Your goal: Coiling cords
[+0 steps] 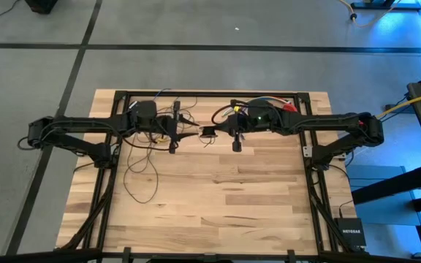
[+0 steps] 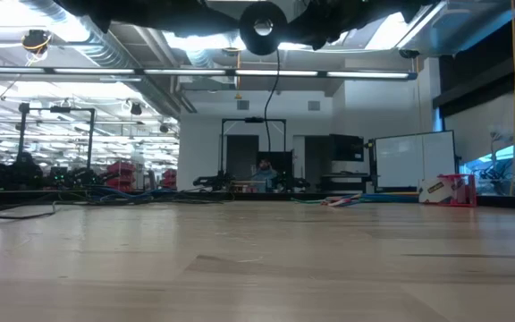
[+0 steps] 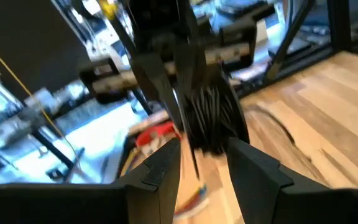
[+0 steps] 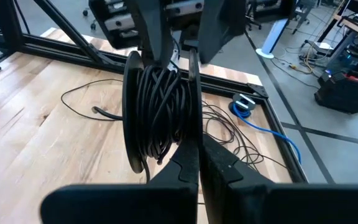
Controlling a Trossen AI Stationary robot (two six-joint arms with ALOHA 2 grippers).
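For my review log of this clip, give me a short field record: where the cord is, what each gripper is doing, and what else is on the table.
cord, coiled part: a bundle of dark loops held up between the two grippers, above the table's far middle
cord, loose part: slack loops lying on the wooden table, left side
left gripper: fingers open at the coil
right gripper: shut on the rim of the coil's spool
other items: multicoloured wires near the far edge

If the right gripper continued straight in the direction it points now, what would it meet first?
Most likely the left gripper, which faces it closely beside the coiled cords held by the right gripper fingertips. Depth is unclear, but nothing else appears between them.
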